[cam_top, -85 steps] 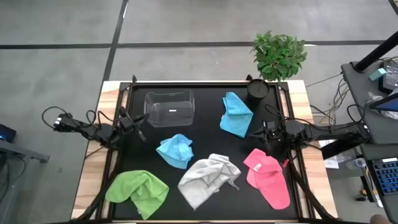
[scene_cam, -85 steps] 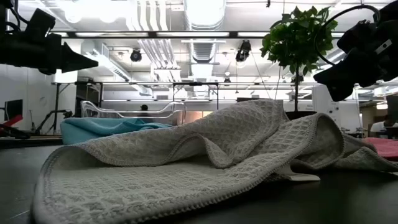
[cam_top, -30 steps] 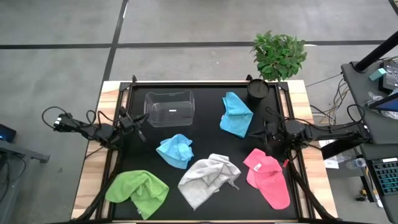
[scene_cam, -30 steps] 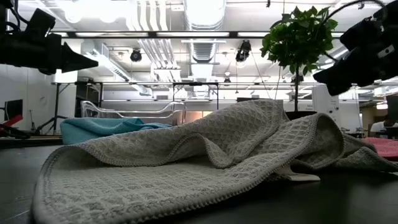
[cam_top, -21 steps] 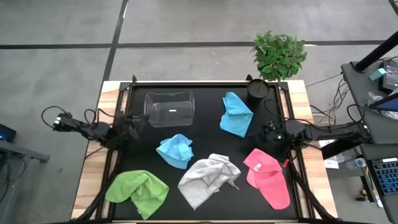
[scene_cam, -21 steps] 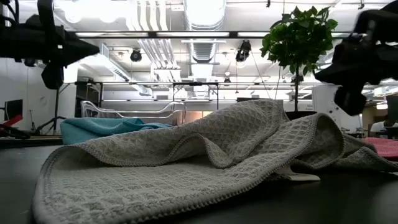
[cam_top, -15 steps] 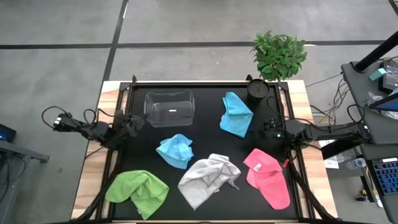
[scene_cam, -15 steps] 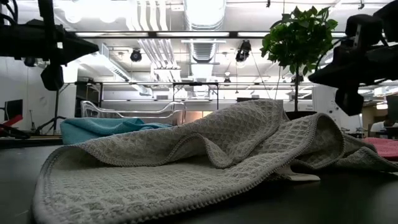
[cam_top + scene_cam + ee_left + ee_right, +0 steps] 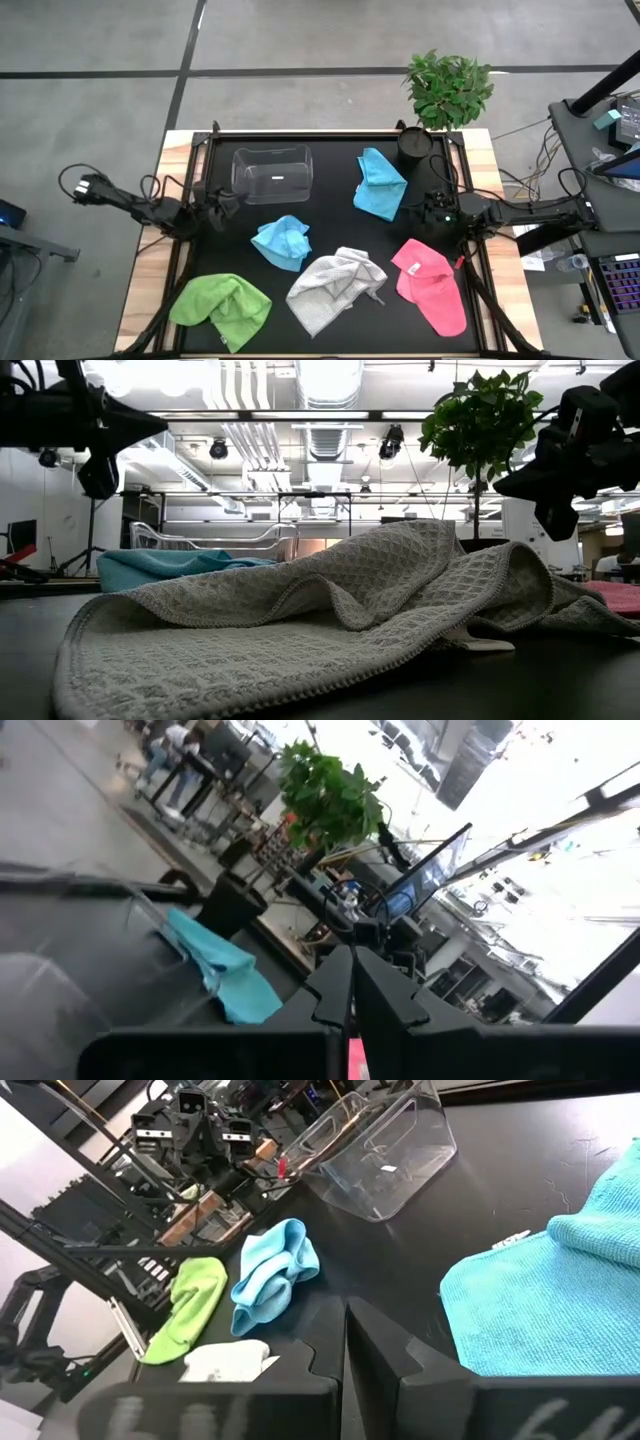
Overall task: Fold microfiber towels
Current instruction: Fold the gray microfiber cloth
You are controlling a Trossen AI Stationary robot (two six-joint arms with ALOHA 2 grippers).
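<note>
Five crumpled microfiber towels lie flat on the black table: a light blue towel (image 9: 380,185) at the far right, a second light blue towel (image 9: 282,241) in the middle, a grey-white towel (image 9: 335,287) near the front, a pink towel (image 9: 430,283) at the near right and a lime green towel (image 9: 222,308) at the near left. My left gripper (image 9: 228,205) hovers shut by the left edge, above the table. My right gripper (image 9: 428,208) hovers shut by the right edge, between the far blue towel and the pink one. Neither touches a towel.
A clear plastic tub (image 9: 272,174) stands at the far left of the table, just beyond my left gripper. A potted plant (image 9: 448,88) and its black pot (image 9: 414,143) stand at the far right corner. Bare black table lies between the towels.
Both grippers have rolled about the line they point along while staying near their places at the table's sides, and both have stayed shut. In the low view my left gripper's tip now sits a little higher. The towels have not moved.
</note>
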